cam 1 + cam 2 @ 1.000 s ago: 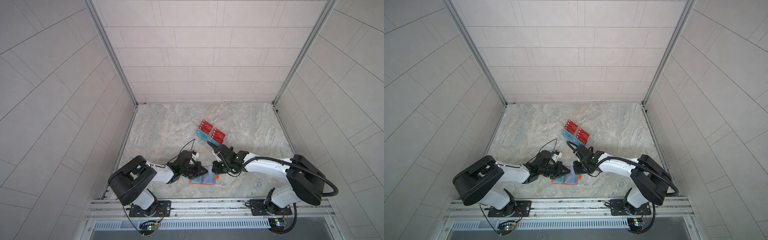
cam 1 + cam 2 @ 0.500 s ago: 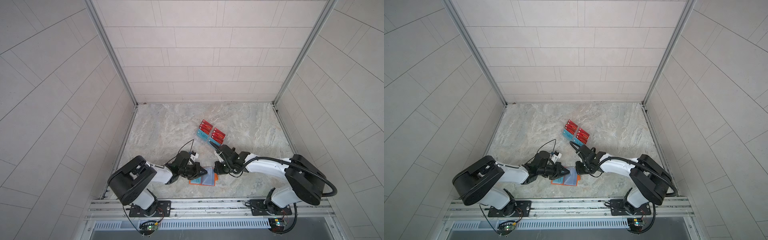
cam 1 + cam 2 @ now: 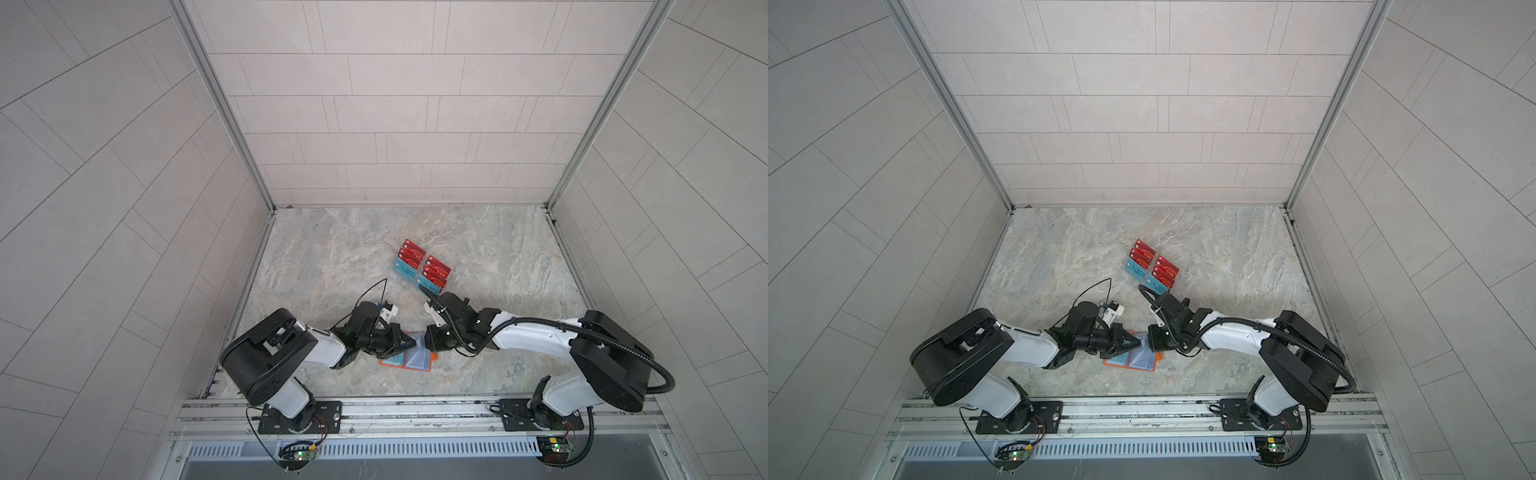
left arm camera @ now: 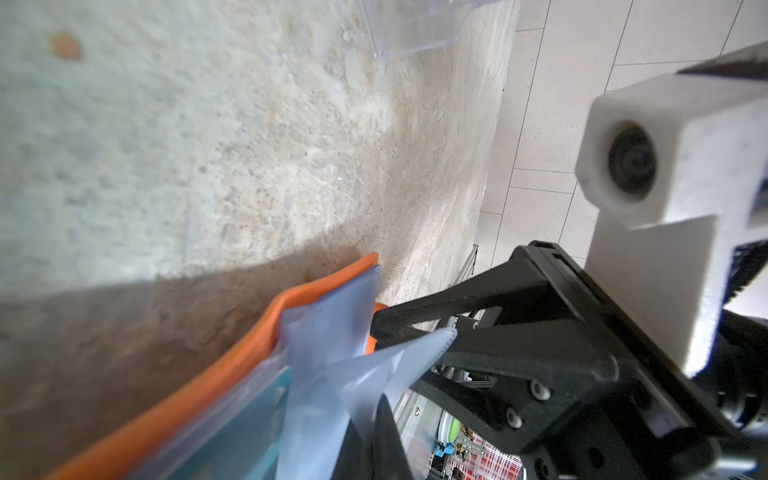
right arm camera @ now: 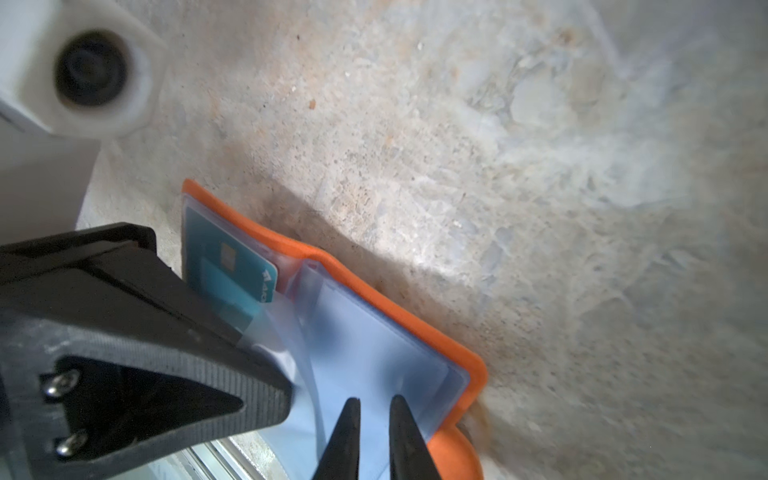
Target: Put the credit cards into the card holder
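The orange card holder [image 3: 431, 357] [image 3: 1154, 360] lies open near the table's front, in both top views. My left gripper [image 3: 412, 343] [image 3: 1137, 343] [image 4: 380, 415] is shut on one of its clear sleeves [image 4: 361, 374] and lifts it. A teal card [image 5: 232, 266] sits in a sleeve on the holder's [image 5: 415, 316] left half. My right gripper [image 3: 428, 347] [image 3: 1152, 347] [image 5: 375, 401] hovers over the other sleeves, jaws a narrow gap apart with nothing between them. More red and teal credit cards [image 3: 422, 270] [image 3: 1150, 268] stand behind the grippers.
The spare cards stand in a clear acrylic rack [image 4: 411, 29] just behind my right wrist. The two grippers meet almost tip to tip over the holder. Tiled walls close in the marble table [image 3: 332, 257] on three sides, and a metal rail [image 3: 415, 405] runs along the front.
The right gripper has edged slightly over the holder. The left gripper keeps its hold on the sleeve and has barely moved.
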`<state>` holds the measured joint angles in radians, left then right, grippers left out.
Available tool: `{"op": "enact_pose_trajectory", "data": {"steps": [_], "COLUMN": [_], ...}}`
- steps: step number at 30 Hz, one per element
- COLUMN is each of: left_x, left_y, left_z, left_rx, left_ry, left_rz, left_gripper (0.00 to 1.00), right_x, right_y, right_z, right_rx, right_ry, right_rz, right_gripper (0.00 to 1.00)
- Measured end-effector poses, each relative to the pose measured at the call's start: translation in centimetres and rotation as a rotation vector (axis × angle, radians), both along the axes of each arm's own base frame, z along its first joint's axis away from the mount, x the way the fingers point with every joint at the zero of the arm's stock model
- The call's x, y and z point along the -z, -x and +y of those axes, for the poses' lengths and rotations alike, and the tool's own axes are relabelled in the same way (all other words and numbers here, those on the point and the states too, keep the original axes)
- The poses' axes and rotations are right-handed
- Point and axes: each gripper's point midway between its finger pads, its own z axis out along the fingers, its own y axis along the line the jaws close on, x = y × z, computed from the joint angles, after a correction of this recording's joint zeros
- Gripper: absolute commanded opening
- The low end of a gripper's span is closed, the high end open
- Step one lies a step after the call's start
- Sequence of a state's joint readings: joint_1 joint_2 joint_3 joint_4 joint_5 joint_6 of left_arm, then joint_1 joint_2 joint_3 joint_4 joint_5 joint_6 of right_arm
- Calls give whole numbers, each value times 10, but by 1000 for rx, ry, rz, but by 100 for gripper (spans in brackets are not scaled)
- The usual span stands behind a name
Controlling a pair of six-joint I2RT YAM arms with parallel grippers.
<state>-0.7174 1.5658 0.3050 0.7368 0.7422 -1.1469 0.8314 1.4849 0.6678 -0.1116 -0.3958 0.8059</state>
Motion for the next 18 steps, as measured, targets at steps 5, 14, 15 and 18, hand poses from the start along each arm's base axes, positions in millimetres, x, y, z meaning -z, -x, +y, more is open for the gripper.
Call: {"op": "enact_pose_trajectory", "data": {"steps": [5,14,15,18], "left_x": [3,5,5,4], "left_y": [0,0,1,2], "left_z": [1,2,3,4], "left_rx": [-13,-16,-15,-9], "left_ry": [9,5,2,-8], "left_rz": [16,17,16,10], "left_gripper": [6,33,37,48], "right_x": [3,-6,-7,-8], "right_y": [5,4,4,4], "right_z": [2,14,15,17], "right_rx": [0,6,7,11], "right_ry": [-35,-112,-118,-127], "right_rz": [19,33,34,39], "right_gripper": [18,18,18,18]}}
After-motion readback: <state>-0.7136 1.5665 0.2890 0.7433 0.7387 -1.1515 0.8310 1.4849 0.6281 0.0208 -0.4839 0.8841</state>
